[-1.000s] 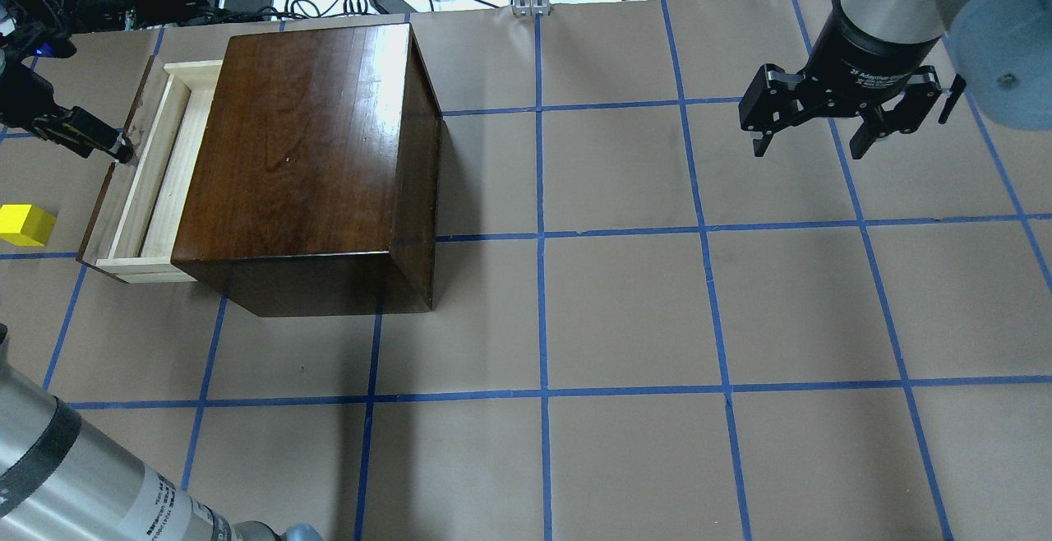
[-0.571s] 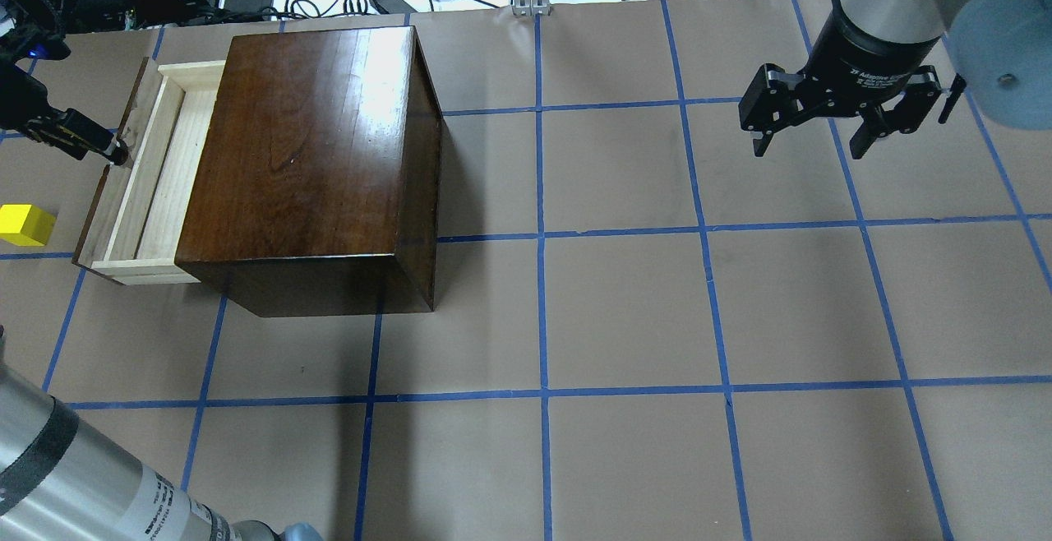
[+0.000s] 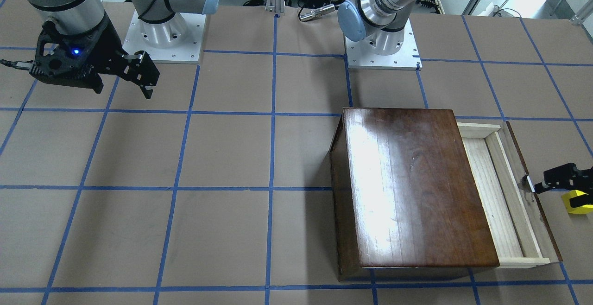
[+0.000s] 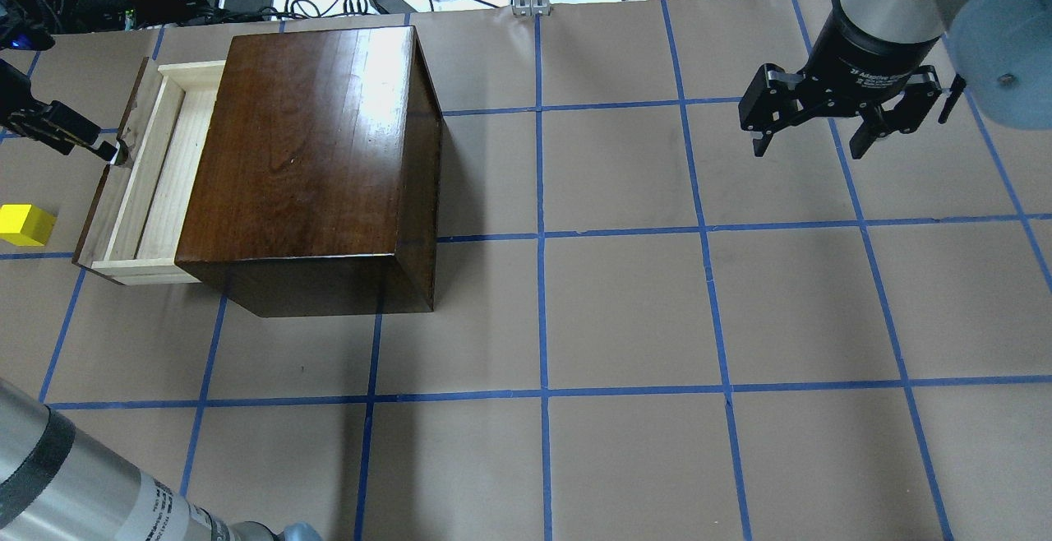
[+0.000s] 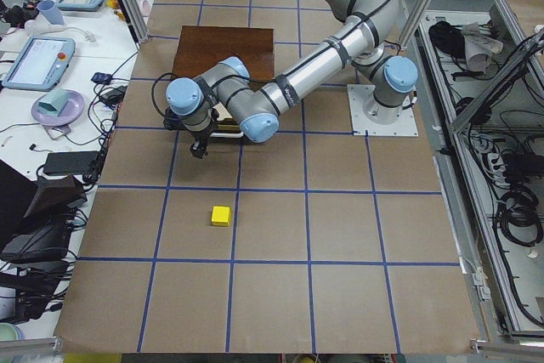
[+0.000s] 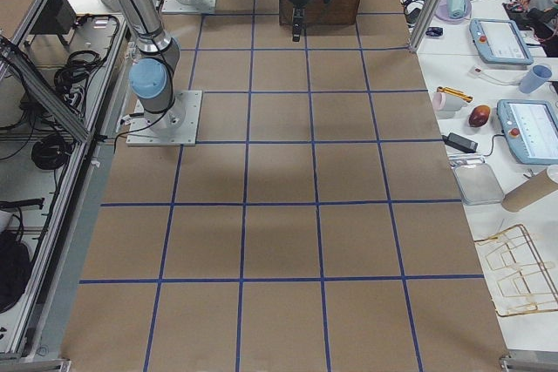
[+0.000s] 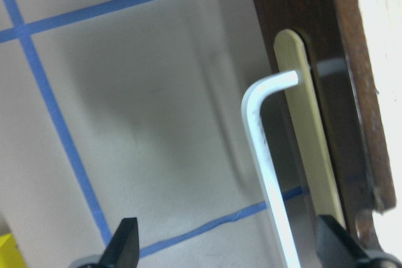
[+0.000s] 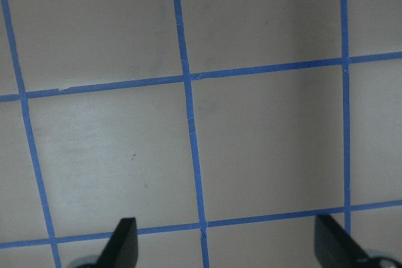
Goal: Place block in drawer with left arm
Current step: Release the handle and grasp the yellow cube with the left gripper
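Overhead exterior: left pincer (image 4: 103,149) spread open at the outer edge of the drawer (image 4: 140,189), block (image 4: 25,224) lying apart beyond it.

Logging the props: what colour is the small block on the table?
Bright yellow; the block shows best in the exterior left view.

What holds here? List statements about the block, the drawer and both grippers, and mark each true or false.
1. The block lies inside the drawer. False: it sits on the table, outside the drawer.
2. The drawer is partly pulled out of the box. True.
3. The right gripper holds the block. False: it is open and empty above the table.
4. The left gripper is open at the drawer's front. True.
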Tool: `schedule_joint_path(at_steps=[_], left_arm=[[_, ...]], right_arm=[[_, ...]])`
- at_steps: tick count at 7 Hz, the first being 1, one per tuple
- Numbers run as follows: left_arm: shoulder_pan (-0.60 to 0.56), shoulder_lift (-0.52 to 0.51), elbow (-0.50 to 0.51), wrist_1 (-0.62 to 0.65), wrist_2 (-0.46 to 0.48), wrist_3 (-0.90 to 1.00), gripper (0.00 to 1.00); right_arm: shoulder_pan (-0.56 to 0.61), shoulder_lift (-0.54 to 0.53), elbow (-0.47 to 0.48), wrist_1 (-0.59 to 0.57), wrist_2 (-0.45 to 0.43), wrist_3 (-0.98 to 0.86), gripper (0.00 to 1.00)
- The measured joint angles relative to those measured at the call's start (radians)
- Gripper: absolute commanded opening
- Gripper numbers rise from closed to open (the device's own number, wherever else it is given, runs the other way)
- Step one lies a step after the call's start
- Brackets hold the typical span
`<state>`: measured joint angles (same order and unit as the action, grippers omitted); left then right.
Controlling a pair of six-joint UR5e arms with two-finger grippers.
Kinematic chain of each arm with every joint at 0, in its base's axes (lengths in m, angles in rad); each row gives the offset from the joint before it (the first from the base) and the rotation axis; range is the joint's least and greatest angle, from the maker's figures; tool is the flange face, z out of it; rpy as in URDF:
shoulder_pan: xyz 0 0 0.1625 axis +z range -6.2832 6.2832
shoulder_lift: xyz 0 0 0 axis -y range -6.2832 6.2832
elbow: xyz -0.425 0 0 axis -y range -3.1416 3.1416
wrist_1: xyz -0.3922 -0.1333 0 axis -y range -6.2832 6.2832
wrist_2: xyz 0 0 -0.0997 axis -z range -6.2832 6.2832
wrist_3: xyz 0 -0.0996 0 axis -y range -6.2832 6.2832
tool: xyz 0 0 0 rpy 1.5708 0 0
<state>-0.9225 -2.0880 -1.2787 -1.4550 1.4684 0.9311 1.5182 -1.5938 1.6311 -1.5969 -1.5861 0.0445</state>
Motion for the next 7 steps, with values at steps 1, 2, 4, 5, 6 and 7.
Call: schedule_joint_path(at_steps=[1,2,4,5,6,7], left_arm=[[0.035,-0.006,0.024,0.012,0.035,-0.004,1.0],[0.067,-0.026,0.049,0.038,0.056,-0.012,1.0],[0.103,-0.08,0.067,0.154,0.095,-0.029,1.0],[0.121,-0.111,0.069,0.206,0.108,-0.033,1.0],[0.136,-0.143,0.07,0.241,0.112,-0.04,1.0],[0.143,-0.169,0.07,0.266,0.114,-0.055,1.0]], right_arm=[[0.0,0.0,0.0,0.0,0.0,0.0,1.0],[0.0,0.0,0.0,0.0,0.0,0.0,1.0],[0.0,0.0,0.0,0.0,0.0,0.0,1.0],[0.0,0.0,0.0,0.0,0.0,0.0,1.0],[0.0,0.0,0.0,0.0,0.0,0.0,1.0],[0.0,0.0,0.0,0.0,0.0,0.0,1.0]])
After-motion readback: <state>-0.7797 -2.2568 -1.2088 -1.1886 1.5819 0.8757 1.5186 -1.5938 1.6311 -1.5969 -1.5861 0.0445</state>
